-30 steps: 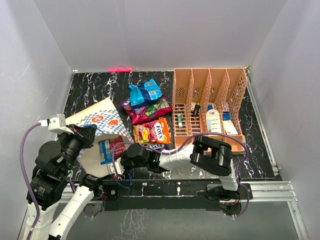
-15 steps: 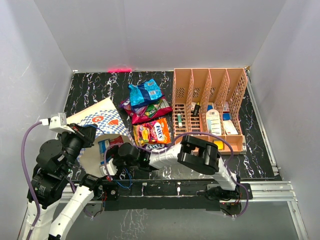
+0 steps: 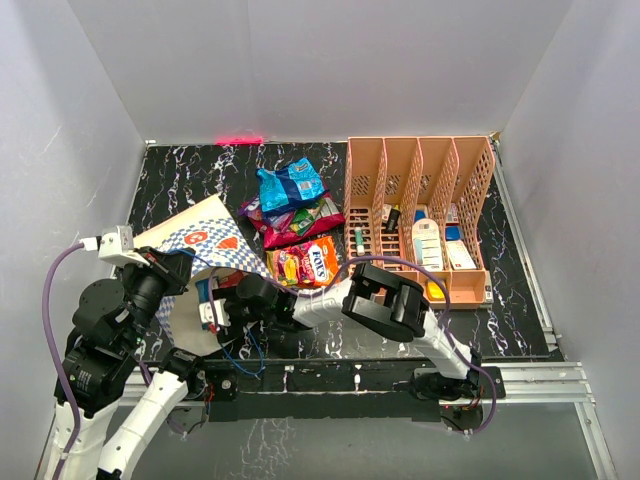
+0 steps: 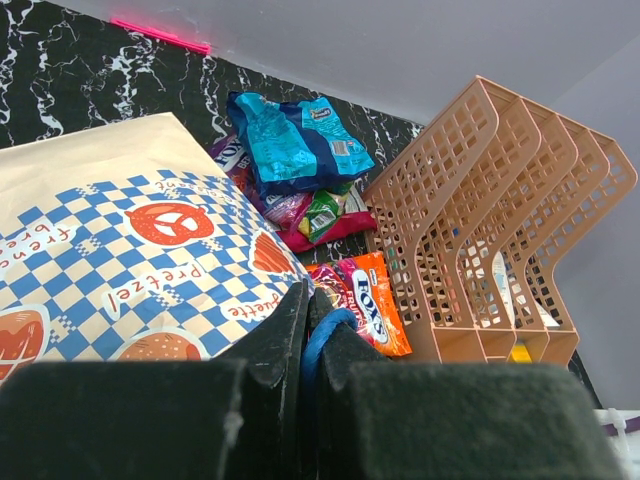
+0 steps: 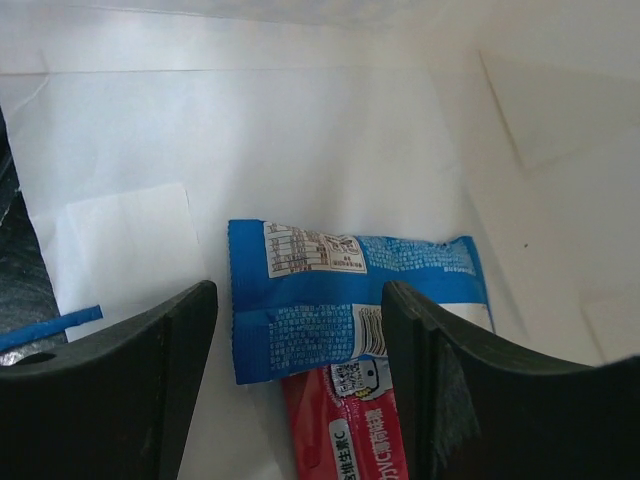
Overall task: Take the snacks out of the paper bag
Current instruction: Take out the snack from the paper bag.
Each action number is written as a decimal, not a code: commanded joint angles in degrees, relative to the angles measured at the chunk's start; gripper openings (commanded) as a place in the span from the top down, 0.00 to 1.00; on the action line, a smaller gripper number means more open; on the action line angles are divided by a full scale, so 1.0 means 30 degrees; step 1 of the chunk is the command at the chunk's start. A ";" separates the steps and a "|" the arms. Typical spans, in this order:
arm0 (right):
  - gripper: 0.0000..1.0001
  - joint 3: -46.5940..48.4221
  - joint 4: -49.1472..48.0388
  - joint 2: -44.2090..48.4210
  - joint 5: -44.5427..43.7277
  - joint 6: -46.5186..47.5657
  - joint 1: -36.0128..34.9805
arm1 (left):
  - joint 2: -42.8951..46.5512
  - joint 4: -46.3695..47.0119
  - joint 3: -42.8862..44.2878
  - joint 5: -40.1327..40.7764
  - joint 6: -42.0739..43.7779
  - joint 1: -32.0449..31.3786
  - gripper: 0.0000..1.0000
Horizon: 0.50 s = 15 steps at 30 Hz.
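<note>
Reaching inside the paper bag (image 3: 200,232), right tool (image 5: 298,300) gapes.

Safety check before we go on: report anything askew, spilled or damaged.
Nothing looks spilled or damaged. The one odd thing is the bag, which lies tipped over. Its mouth is held up by the left gripper, shut on its rim. The open right gripper is inside, over a blue packet and a red packet.

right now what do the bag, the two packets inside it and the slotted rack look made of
bag: matte cream paper, printed checks, fold creases. blue packet and red packet: thin plastic film, likely, slightly glossy with printed labels. rack: peach moulded plastic, smooth, lattice walls.
</note>
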<state>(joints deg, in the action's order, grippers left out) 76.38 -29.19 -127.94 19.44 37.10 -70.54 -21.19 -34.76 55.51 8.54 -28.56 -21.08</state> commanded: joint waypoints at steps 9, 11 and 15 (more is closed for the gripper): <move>0.52 0.0128 0.0833 -0.0885 -0.0680 -0.4346 0.0370 | -0.0168 0.0629 0.0336 0.0026 0.0173 0.0076 1.00; 0.60 0.0389 0.1402 -0.0985 -0.0680 -0.4388 0.0370 | -0.0270 0.0674 0.0401 -0.0050 0.0180 0.0084 1.00; 0.73 0.0588 0.1827 -0.0662 -0.0753 -0.4103 0.0370 | -0.0321 0.0671 0.0453 -0.0095 0.0131 0.0079 1.00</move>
<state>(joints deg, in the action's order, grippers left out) 76.82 -29.04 -128.99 17.91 26.22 -69.76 -21.30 -34.76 55.51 8.54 -28.34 -21.08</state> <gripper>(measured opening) 0.317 0.007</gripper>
